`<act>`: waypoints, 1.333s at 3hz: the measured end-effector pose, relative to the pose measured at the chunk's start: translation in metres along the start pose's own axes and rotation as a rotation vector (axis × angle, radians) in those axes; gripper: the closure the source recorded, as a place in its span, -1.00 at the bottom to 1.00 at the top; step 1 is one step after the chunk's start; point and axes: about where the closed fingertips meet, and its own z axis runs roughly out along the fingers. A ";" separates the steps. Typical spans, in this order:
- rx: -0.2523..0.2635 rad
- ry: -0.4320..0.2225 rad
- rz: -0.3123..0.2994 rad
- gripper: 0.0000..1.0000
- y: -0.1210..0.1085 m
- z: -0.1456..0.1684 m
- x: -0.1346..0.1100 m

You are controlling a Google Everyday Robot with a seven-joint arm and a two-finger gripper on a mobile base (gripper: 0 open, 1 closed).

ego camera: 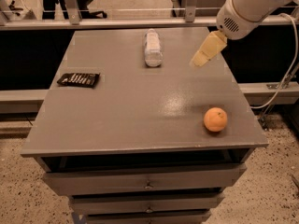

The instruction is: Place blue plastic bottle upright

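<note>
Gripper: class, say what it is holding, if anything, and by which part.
Nothing. The gripper hangs empty over the table, right of the blue plastic bottle, which lies on its side, untouched.

No legible text on blue plastic bottle [153, 48] or dark packet [78, 80] — claw [200, 59] over table's [135, 115] right rear
</note>
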 end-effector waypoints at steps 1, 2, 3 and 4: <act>0.005 -0.057 0.079 -1.00 -0.008 0.016 -0.017; -0.030 -0.155 0.205 -1.00 -0.017 0.055 -0.064; -0.071 -0.220 0.304 -1.00 -0.025 0.091 -0.117; -0.092 -0.239 0.390 -1.00 -0.029 0.118 -0.155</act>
